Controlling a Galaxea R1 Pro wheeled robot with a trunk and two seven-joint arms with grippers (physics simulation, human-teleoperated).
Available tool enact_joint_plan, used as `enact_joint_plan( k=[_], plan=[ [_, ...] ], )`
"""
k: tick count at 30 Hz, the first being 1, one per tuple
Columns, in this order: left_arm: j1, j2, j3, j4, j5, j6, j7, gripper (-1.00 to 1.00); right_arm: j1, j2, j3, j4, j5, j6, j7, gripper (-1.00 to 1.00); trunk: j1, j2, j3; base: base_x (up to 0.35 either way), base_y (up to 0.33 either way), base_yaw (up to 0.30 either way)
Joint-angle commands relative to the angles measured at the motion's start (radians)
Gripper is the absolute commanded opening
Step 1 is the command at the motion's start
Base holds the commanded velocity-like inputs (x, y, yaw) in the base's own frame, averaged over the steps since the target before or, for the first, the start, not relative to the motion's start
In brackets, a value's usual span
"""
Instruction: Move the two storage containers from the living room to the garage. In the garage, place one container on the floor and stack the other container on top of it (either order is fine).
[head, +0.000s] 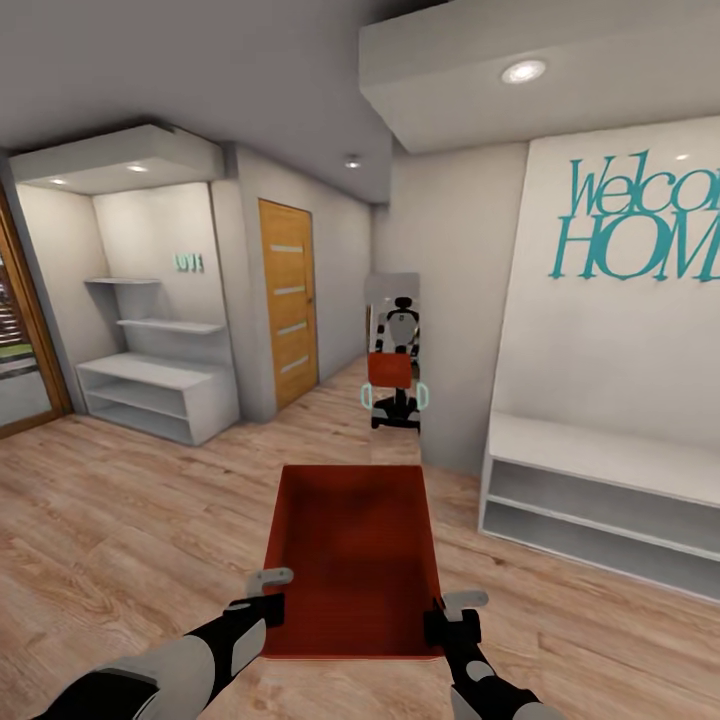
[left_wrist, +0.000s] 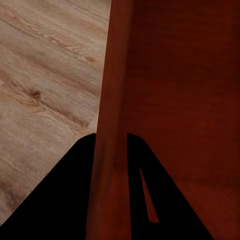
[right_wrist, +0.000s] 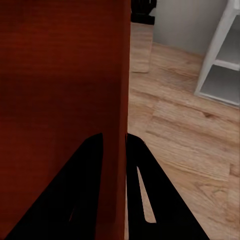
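One orange-red storage container (head: 350, 560), lidless and empty, hangs level in front of me above light wood-plank flooring. My left gripper (head: 268, 595) is shut on its left wall and my right gripper (head: 455, 615) is shut on its right wall. In the left wrist view the wall (left_wrist: 114, 90) runs between the two black fingers of the left gripper (left_wrist: 111, 150). In the right wrist view the container's wall (right_wrist: 75, 75) sits likewise in the right gripper (right_wrist: 115, 145). The garage and its floor are out of view.
A narrow mirror (head: 393, 300) straight ahead reflects me with the container. A wooden door (head: 288, 300) stands ahead left beside a white shelf unit (head: 150, 385). A white bench shelf (head: 600, 490) lines the right wall. A wood-framed glass door (head: 20, 340) is at far left.
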Motion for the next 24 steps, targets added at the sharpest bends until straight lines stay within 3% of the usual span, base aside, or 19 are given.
enact_joint_plan(
  k=[1, 8, 18, 24],
  plan=[
    [-0.002, 0.009, 0.051, -0.002, 0.002, 0.0, 0.006, -1.0, 0.0, -0.01, -0.005, 0.001, 0.005, 0.0, -0.011, -1.0, 0.001, -0.001, -0.002, 0.323, 0.0, 0.0],
    [-0.002, 0.009, 0.051, -0.002, 0.002, 0.0, 0.006, -1.0, 0.0, -0.009, -0.005, 0.001, 0.005, -0.001, -0.012, -1.0, 0.001, -0.001, -0.001, 0.323, 0.0, 0.023],
    [-0.002, 0.009, 0.051, -0.002, 0.002, 0.0, 0.006, -1.0, 0.0, -0.008, -0.005, 0.001, 0.012, -0.001, -0.012, -1.0, 0.001, -0.001, 0.004, 0.323, 0.0, 0.225],
    [-0.002, 0.009, 0.051, -0.002, 0.002, 0.0, 0.006, -1.0, 0.0, -0.008, -0.005, 0.001, 0.007, -0.001, -0.013, -1.0, 0.001, -0.001, 0.004, 0.323, 0.0, 0.029]
  ],
)
